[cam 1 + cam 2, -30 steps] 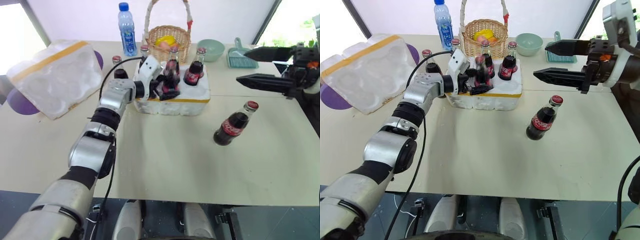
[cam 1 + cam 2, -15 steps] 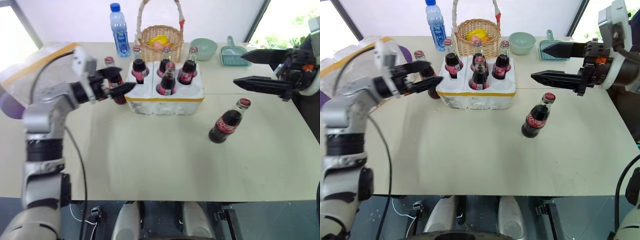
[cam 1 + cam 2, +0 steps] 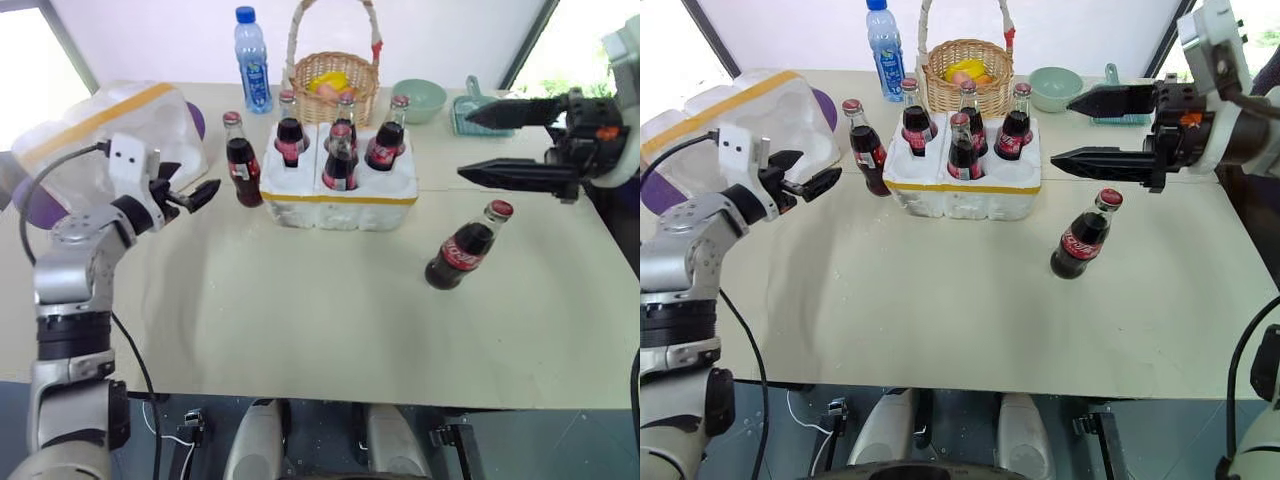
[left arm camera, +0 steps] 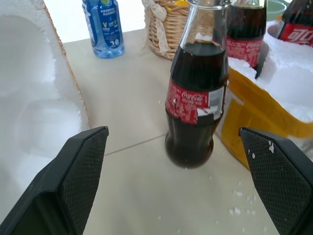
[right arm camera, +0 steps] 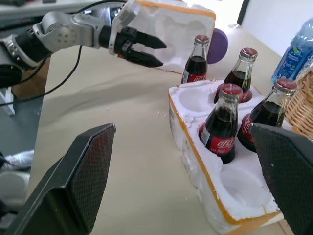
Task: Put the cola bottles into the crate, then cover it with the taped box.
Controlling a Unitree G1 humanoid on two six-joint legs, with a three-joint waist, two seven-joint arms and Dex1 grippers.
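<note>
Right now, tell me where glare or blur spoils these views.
Left eye view: window corners blown white, table evenly lit. Left wrist view: cola bottle sharp, taped box washed out, water bottle slightly soft. Right wrist view: near crate corner soft.

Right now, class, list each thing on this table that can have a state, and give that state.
Crate: four cola bottles seated, two wells empty.
Bottle beside crate: upright on the table.
Bottle near right gripper: on the table, uncrated.
Taped box: off the crate, hollows showing.
Left gripper: open, empty.
Right gripper: open, empty.
</note>
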